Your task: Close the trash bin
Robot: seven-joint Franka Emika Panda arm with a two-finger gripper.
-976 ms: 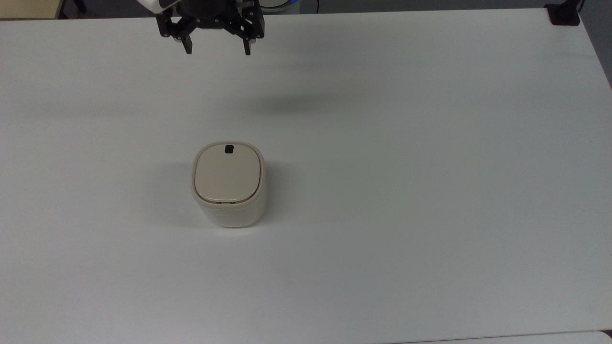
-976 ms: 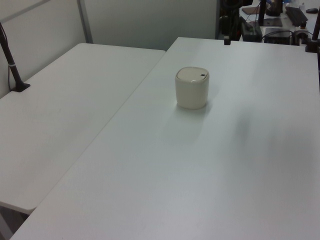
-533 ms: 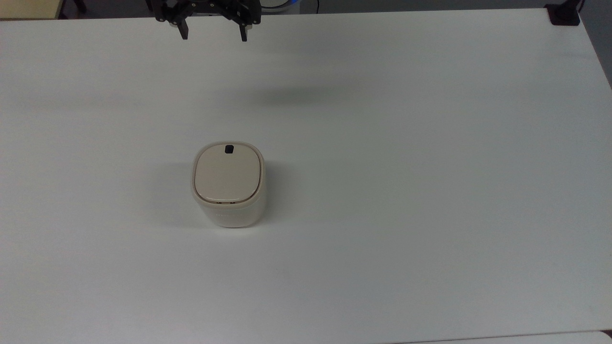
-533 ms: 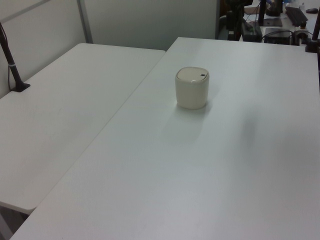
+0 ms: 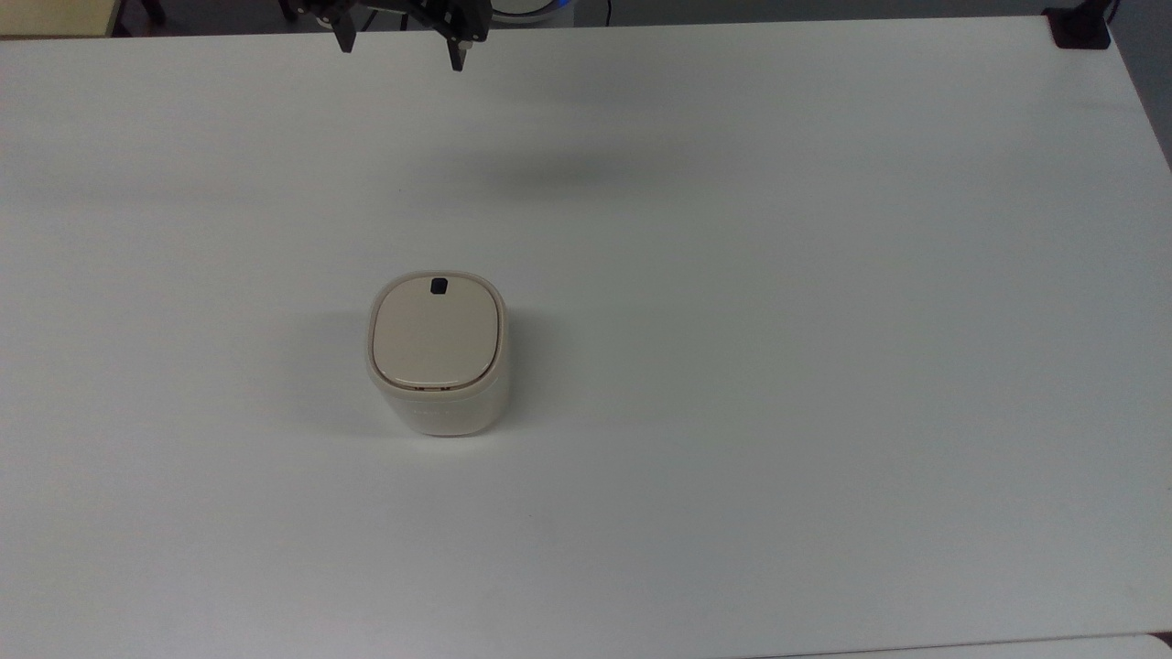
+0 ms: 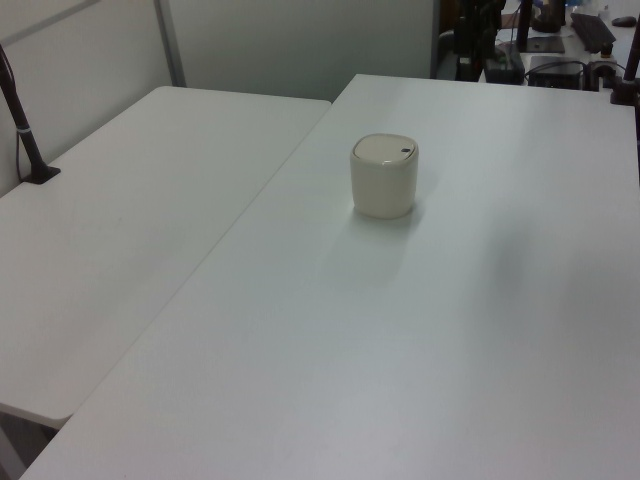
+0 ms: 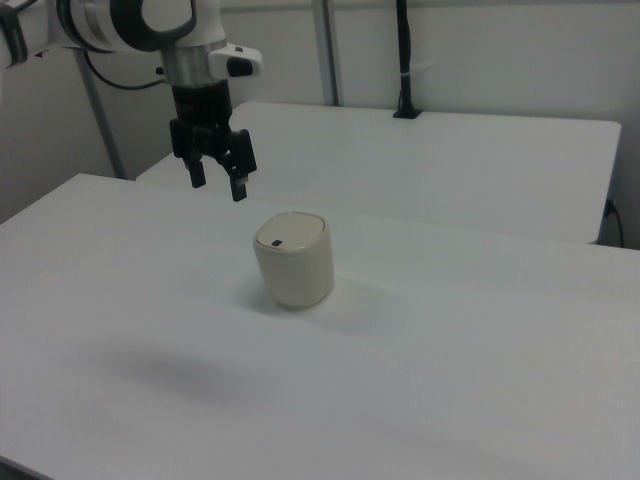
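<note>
The trash bin [image 5: 437, 361] stands on the white table, a small cream body with a flat beige lid lying shut and a black square button [image 5: 439, 286] near the lid's far edge. The same trash bin [image 6: 384, 176] sits mid-table in the left view, and the trash bin [image 7: 293, 259] is also seen in the right view. My gripper [image 5: 401, 53] hangs open at the top view's upper edge, well away from the bin, with nothing between its fingers. In the right view the gripper [image 7: 217, 185] hovers high above the table, up and to the left of the bin.
A second white table [image 6: 120, 220] adjoins on the left view's left, with a black clamp post [image 6: 25, 140] on it. A black clamp [image 5: 1080, 27] sits at the top view's far right corner. Desks with equipment [image 6: 560, 40] stand beyond the far edge.
The gripper has risen and drawn back toward the top view's upper edge, still open. The bin and its lid have not moved.
</note>
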